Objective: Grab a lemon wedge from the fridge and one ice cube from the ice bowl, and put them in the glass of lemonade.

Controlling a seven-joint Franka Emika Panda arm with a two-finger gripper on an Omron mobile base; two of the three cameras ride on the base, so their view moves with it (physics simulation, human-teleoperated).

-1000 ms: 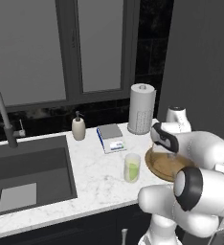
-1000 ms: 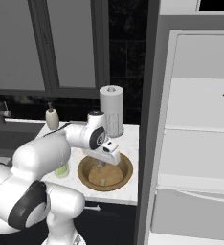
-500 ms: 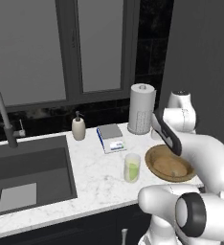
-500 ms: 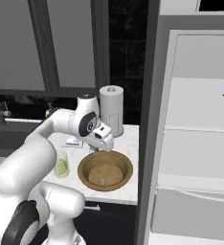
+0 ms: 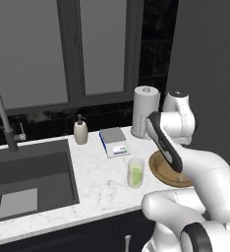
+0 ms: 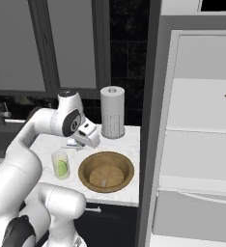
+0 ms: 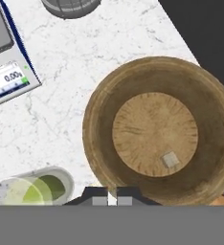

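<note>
swung from over the bowl [image 7: 157,129] back toward the glass [image 6: 60,164] within the last second. claw [image 7: 112,197] shut, seemingly empty. lemon wedge [image 7: 32,194] already in glass on surface [image 5: 97,177]; one ice cube [image 7: 169,159] left in bowl, ungrabbed.

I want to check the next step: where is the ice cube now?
The ice cube lies inside the ice bowl, on its flat bottom, off centre. The bowl stands on the counter beside the glass of lemonade.
</note>
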